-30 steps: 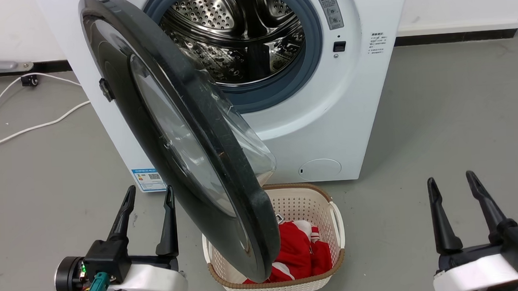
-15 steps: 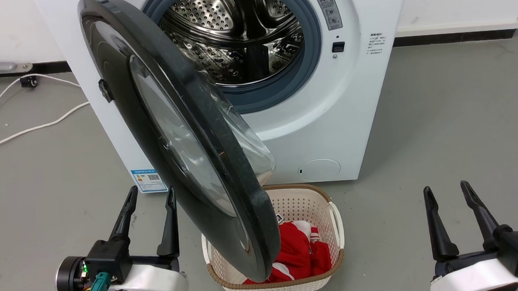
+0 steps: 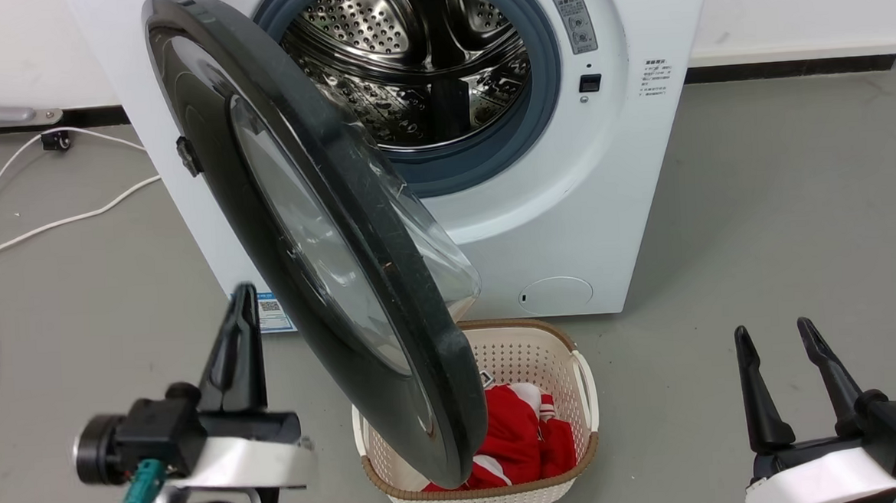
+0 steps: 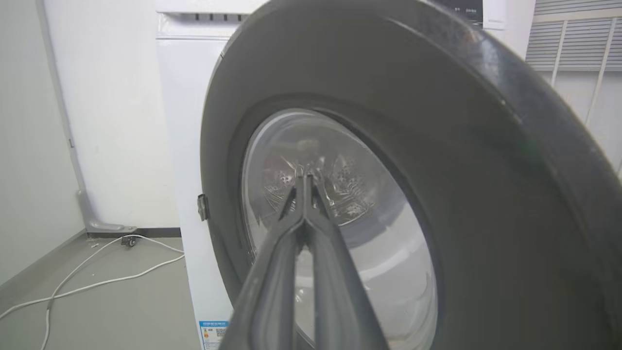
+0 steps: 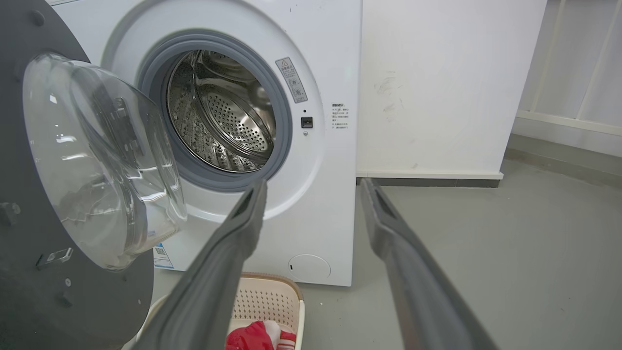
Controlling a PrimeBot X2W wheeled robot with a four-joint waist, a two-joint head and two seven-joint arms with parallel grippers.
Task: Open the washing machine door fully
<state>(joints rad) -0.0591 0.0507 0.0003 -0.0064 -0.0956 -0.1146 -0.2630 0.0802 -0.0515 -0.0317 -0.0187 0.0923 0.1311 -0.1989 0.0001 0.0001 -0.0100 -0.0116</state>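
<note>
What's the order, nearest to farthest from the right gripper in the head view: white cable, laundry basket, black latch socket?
From the right gripper:
1. Laundry basket, low, to its left.
2. Black latch socket, higher up and farther back.
3. White cable, far over on the left side.

Just ahead of my left jaws, the washing machine door [image 3: 309, 243] is glossy black around clear glass. Past it: white machine [image 3: 554, 223], grey ring [image 3: 489, 157], hole-dotted steel drum [image 3: 415, 61]. Between left jaws and right jaws: cream perforated, brown-rimmed basket [image 3: 514, 348], red-and-white cloth [image 3: 515, 439].
</note>
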